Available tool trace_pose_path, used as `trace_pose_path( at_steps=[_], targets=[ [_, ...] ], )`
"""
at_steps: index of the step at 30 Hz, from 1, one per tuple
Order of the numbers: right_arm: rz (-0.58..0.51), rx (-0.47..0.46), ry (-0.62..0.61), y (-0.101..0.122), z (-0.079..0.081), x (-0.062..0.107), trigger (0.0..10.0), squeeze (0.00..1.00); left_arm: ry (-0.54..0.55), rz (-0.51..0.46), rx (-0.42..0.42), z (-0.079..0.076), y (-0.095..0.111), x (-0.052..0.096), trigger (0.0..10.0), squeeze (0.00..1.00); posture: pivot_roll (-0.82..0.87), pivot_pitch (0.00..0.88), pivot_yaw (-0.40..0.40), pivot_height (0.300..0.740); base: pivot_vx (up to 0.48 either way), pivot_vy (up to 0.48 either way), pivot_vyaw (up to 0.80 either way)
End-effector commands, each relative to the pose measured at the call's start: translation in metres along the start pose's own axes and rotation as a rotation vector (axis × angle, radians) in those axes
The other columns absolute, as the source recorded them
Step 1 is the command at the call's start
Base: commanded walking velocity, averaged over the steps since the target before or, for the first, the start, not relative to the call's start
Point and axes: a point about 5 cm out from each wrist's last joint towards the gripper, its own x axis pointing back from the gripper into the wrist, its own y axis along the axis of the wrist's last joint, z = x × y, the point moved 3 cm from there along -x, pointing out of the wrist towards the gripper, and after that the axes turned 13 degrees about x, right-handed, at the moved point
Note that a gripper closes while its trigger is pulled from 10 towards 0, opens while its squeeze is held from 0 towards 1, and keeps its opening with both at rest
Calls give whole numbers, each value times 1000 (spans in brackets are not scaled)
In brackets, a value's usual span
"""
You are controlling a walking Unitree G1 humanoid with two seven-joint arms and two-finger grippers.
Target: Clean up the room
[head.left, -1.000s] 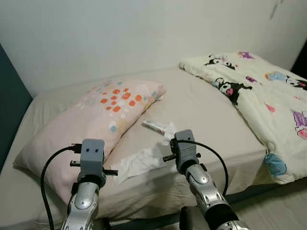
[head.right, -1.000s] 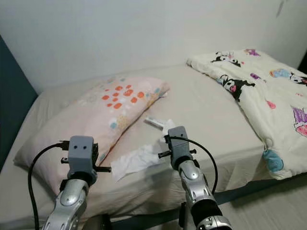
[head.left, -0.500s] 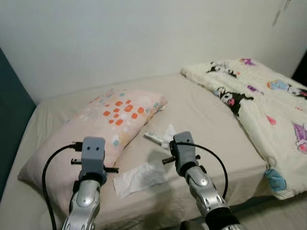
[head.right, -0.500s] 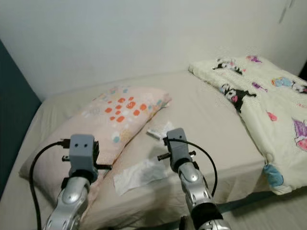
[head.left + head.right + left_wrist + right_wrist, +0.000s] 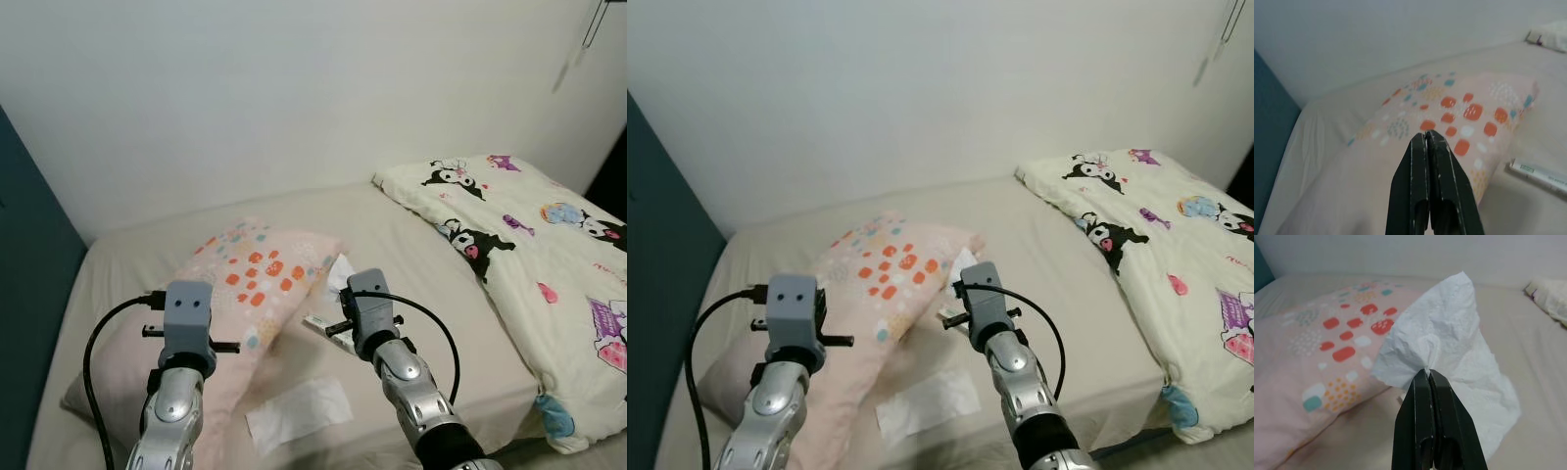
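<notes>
Crumpled white tissue [image 5: 1449, 347] pinched in the right gripper [image 5: 1429, 374], jaws clamped tight on a fold of it, held up well above the bed [image 5: 431, 284] near the pillow's corner. Rest of the sheet fanning out past the fingertips. From the head cameras, only a bit of it [image 5: 339, 268] peeking out behind the right wrist.

Second tissue [image 5: 299, 414], flat and rectangular, lying on the sheet close to the bed's front edge, between the two arms and just beside the pillow.

Small white tube or wrapper [image 5: 1540, 175] with some print, lying on the bed right by the pillow's corner, under the right gripper in the head views. Can't read what it says.

Left gripper [image 5: 1426, 138] hanging in the air over the pillow, jaws pressed together with nothing between them.

Pink pillow [image 5: 245, 294] with orange, teal and white dots, lying at an angle across the left half of the bed. Cream comforter [image 5: 529, 255] with cartoon characters bunched along the right side, draped over the edge.

Beige sheet, white wall [image 5: 294, 88] behind the bed, dark teal panel [image 5: 24, 294] along the left side.
</notes>
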Motion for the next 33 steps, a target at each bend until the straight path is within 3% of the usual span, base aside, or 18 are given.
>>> trace_pose_path(
  at_steps=[1,13,22,25,33],
  targets=[
    [14,6,15,-3,4,2,10000,0,16,14,-13,7,-5,2,10000,0,8,12,-19,736,0,0,0],
    [59,41,48,-17,13,7,10000,0,32,38,-1,11,-15,9,10000,0,10,4,-29,740,0,0,0],
    [123,151,93,-38,24,15,10000,0,19,83,0,15,-36,20,10000,0,15,0,-34,740,0,0,0],
    [179,210,148,-57,33,23,10000,0,-47,125,25,8,-52,33,10000,0,19,0,-35,740,0,0,0],
    [201,229,153,-64,34,27,10000,0,-87,153,-14,0,-61,38,10000,0,21,0,-30,740,0,0,0]
  ],
)
